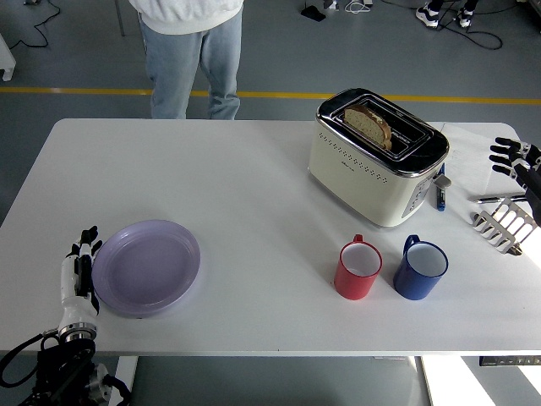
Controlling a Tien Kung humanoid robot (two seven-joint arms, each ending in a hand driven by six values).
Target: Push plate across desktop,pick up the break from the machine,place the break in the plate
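A lilac plate (147, 266) lies on the white table (237, 186) near its front left. My left hand (80, 269) stands edge-on against the plate's left rim, fingers straight and holding nothing. A slice of bread (369, 123) sticks up from a slot of the cream toaster (376, 156) at the back right. At the right edge of the picture my right hand (514, 157) hovers with its fingers spread, to the right of the toaster and apart from it.
A red mug (359, 268) and a blue mug (420, 268) stand in front of the toaster. A metal toast rack (506, 224) and a pen (440, 190) lie to the toaster's right. A person (190, 42) stands at the table's far side.
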